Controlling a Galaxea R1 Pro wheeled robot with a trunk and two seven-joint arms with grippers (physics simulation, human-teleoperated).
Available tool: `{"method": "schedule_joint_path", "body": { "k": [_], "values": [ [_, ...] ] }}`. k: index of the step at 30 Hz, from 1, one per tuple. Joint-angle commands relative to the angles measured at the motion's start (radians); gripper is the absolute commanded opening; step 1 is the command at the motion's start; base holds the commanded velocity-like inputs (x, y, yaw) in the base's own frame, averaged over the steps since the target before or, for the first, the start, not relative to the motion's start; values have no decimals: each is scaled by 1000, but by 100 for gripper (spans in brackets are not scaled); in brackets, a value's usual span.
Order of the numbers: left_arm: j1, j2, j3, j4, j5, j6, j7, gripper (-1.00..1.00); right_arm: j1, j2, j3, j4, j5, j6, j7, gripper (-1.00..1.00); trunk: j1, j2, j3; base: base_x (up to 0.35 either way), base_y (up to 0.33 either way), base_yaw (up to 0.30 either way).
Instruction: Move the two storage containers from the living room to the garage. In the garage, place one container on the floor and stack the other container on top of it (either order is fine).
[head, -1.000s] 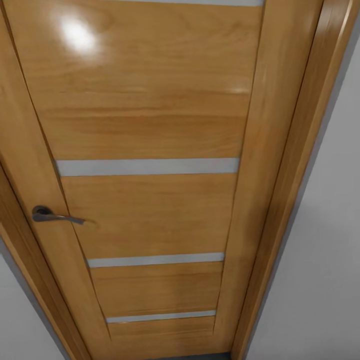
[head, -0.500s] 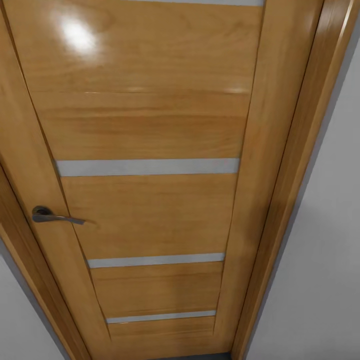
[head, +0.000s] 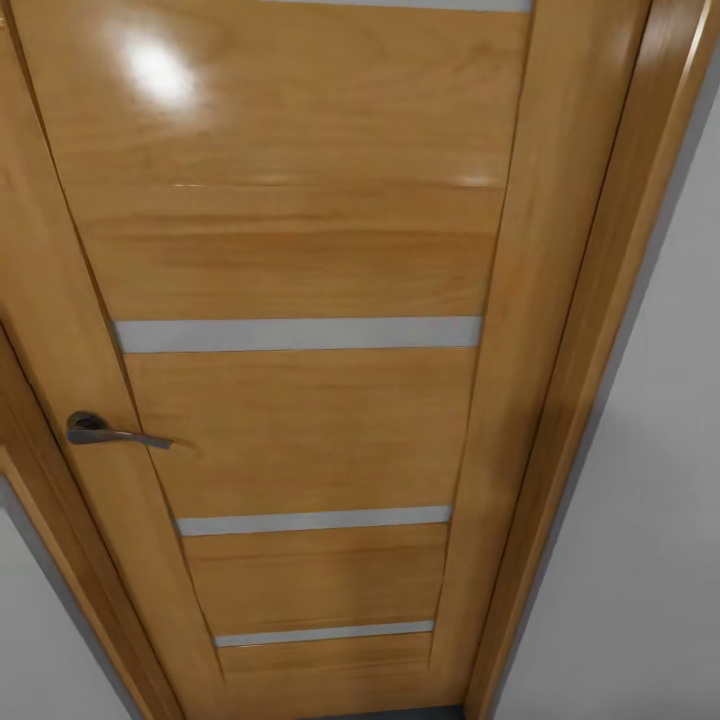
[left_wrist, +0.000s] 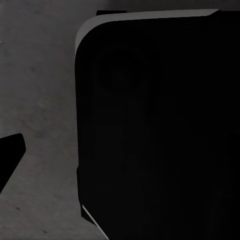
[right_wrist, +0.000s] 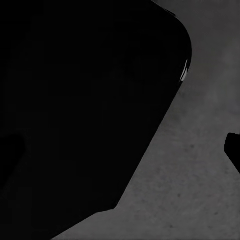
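Note:
The two storage containers are out of view. An orange wooden door (head: 300, 250) with pale horizontal strips stands shut close in front of me in the head view, its metal lever handle (head: 110, 432) at the left. The left wrist view looks down on the dark grey speckled concrete floor (left_wrist: 40, 100) beside a black rounded part of my own body (left_wrist: 160, 130). My left gripper (left_wrist: 120, 155) is open, one dark fingertip (left_wrist: 10, 157) at the picture's edge. My right gripper (right_wrist: 120, 150) is also open and holds nothing, over the same floor (right_wrist: 200, 175).
The wooden door frame (head: 590, 300) runs down the right side, with plain white wall (head: 640, 520) beyond it and a strip of white wall (head: 40, 640) at the lower left. A sliver of grey floor (head: 390, 713) shows under the door.
The whole head picture has shifted by a few pixels, so the camera moved slightly. The door and its handle have not visibly moved.

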Motion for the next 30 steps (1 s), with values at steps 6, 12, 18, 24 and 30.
{"method": "schedule_joint_path", "body": {
  "k": [6, 12, 18, 24, 30],
  "values": [
    [0, 0, 1, 0, 2, -3, 0, 100, 0, 0, 6, 0, -5, -3, -1, 100, 0, 0, -1, 0, 233, 0],
    [0, 0, 1, 0, 2, -3, 0, 100, 0, 0, 6, 0, -6, -3, -1, 100, 0, 0, -1, 0, 58, 0],
    [0, 0, 1, 0, 2, -3, 1, 100, 0, 0, 6, 1, -6, -3, -1, 100, 0, 0, -1, 74, -43, 0],
    [0, 0, 2, 0, 2, -3, 1, 100, 0, 0, 6, 0, -5, -3, -1, 100, 0, 0, -1, 219, -157, 0],
    [0, 0, 2, 0, 15, -3, 1, 100, 0, 0, 6, 1, -5, -3, -1, 100, 0, 0, -1, 217, -146, 0]
  ]
}}
